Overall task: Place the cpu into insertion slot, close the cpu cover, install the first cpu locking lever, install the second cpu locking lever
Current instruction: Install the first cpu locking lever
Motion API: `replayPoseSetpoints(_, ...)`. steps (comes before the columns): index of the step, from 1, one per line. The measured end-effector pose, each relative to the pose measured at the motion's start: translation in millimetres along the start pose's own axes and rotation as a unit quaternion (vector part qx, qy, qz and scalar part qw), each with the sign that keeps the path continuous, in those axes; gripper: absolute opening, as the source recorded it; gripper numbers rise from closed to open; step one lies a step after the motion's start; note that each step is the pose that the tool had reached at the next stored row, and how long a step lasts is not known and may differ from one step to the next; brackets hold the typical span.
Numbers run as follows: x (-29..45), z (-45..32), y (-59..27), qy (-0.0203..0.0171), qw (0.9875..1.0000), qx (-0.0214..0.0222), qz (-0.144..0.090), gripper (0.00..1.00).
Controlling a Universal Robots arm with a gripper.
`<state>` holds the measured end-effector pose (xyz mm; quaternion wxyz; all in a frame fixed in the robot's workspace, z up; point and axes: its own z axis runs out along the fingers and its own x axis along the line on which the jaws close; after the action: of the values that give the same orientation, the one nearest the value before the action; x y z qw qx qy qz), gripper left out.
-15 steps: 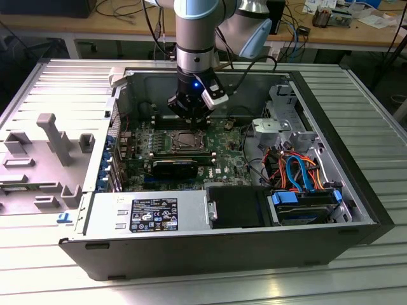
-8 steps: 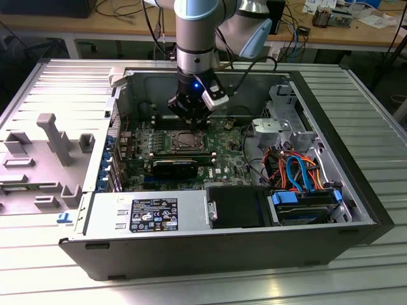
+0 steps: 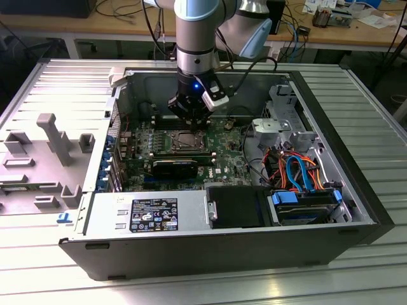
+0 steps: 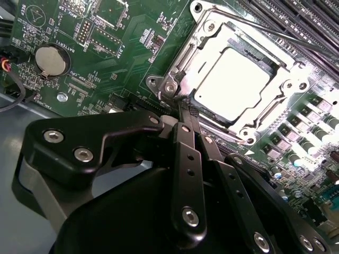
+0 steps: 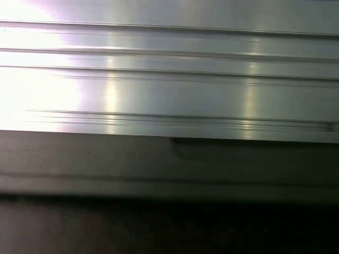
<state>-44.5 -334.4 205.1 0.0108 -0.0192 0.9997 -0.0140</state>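
While the desk (image 3: 356,279) carries the open case (image 3: 222,254), the tool (image 3: 191,124), pinched shut, hangs close at 12 o'clock of the slot (image 3: 170,142) in the exterior view; cover (image 4: 288,85) lies down around the cpu (image 4: 230,84), which sits in the slot.

A green motherboard (image 4: 132,32) lies under the jaws, with its round coin cell (image 4: 52,60) off to one side of them. In the exterior view a long black card (image 3: 175,166) sits just camera-side of the jaws and the power supply (image 3: 146,213) nearer still. Orange and blue cables (image 3: 296,171) lie well to the exterior view's right of the jaws, and a grey fixture (image 3: 54,136) lies far to their left.
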Motion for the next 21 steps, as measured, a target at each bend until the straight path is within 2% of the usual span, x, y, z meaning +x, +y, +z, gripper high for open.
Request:
replayPoseSetpoints(6, -0.2, 1.8, 0.0, 0.0, 1.0, -0.0001, 0.0, 0.11)
replayPoseSetpoints(8, -0.3, 1.9, 0.0, -0.0003, 1.0, -0.0068, 0.0, 0.11)
replayPoseSetpoints(11, -0.2, 2.1, 0.2, -0.0006, 0.9999, -0.0123, 0.0, 0.11)
replayPoseSetpoints(21, -0.3, -1.5, -0.1, -0.0005, 0.9999, -0.0123, 0.0, 0.11)
